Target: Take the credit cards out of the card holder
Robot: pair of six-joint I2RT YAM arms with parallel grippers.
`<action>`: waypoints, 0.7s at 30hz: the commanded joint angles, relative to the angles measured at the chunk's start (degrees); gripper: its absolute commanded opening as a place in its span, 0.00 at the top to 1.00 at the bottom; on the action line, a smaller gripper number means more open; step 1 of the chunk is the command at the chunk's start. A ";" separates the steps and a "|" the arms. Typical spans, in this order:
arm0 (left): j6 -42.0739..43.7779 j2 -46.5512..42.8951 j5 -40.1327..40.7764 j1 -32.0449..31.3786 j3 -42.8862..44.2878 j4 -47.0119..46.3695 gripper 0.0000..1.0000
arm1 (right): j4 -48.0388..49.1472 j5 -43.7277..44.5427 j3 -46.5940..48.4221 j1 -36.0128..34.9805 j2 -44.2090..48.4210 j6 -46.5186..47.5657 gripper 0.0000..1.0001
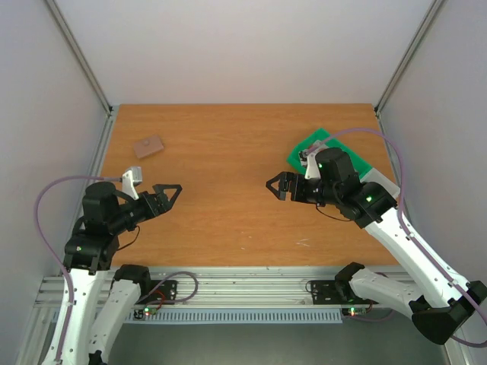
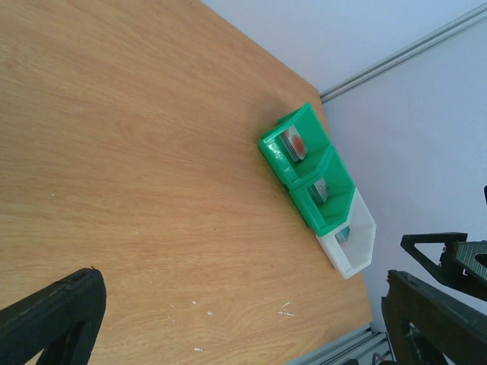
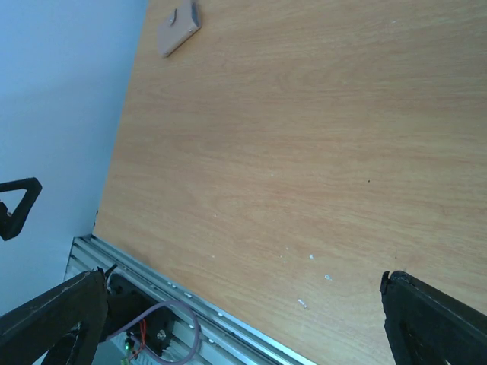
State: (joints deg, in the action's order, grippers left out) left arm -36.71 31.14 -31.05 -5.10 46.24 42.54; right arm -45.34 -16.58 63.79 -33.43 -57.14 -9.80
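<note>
Now the tan card holder (image 1: 149, 145) lies shut on the surface (image 1: 228, 152), far back on the left. The left fingers (image 1: 167, 185) and the right fingers (image 1: 275, 181) are spread wide, holding nothing.

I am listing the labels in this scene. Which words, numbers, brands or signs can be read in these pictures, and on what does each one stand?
No text can be read.
The item with a red spot in the green tray may carry print, but it is too small and blurred to read.
The card holder shows no text.
</note>
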 commanded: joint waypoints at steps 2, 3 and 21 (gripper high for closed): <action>0.22 -0.04 0.65 0.36 0.55 -3.02 0.01 | 1.40 1.16 0.48 0.21 1.07 -0.39 0.02; 0.31 0.18 0.76 0.31 0.68 -2.85 0.01 | 1.09 1.46 0.65 0.23 1.03 -0.39 0.02; 2.46 13.63 16.02 0.42 2.87 -5.07 0.10 | 0.62 0.12 0.80 0.26 1.01 2.36 0.01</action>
State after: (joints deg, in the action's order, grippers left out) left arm -35.75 40.29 -22.63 -5.06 46.46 41.47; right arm -45.15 -15.92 63.79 -33.43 -56.93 -9.43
